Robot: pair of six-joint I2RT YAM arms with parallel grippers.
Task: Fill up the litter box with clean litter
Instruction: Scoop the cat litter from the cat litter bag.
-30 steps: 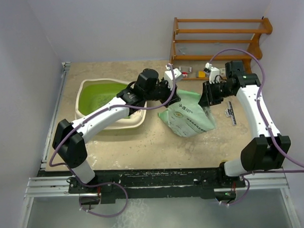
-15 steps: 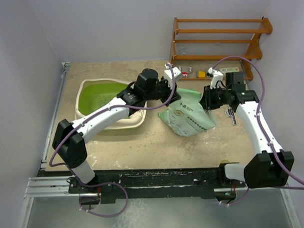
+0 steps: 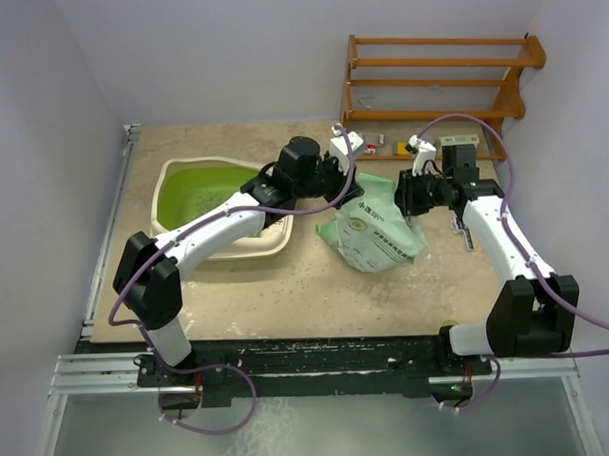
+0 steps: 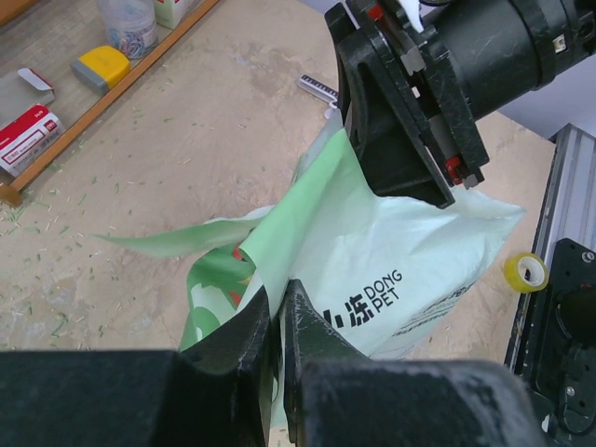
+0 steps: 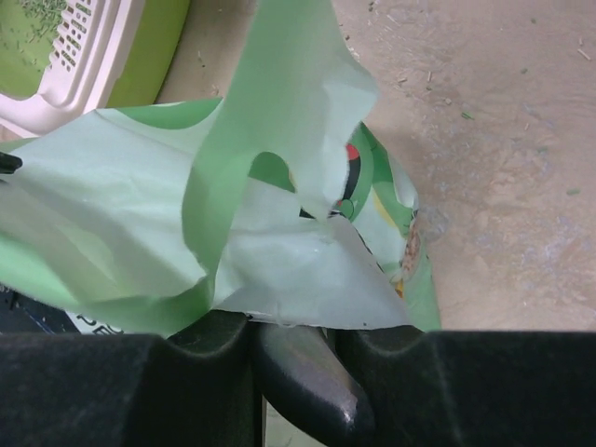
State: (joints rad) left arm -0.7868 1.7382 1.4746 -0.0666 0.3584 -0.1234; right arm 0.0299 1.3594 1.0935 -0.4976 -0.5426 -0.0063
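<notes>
Right arm swung in leftward, elbow tucked. Left end effector (image 4: pixel 277 312) clenched on top edge of pale green printed plastic bag (image 3: pixel 375 236); right end effector (image 3: pixel 408 196) looks pinched on opp. edge, mouth between them. Cream plastic litter box w/ lime-green inside (image 3: pixel 188 192) sits left of bag, toward left edge of tabletop (image 3: pixel 287 289); left arm nearer. Green pellet litter (image 3: pixel 206 205): thin scatter in box; bag contents hidden.

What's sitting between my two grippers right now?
The pale green bag, its top pinched by left gripper and right gripper; top view shows it.
</notes>
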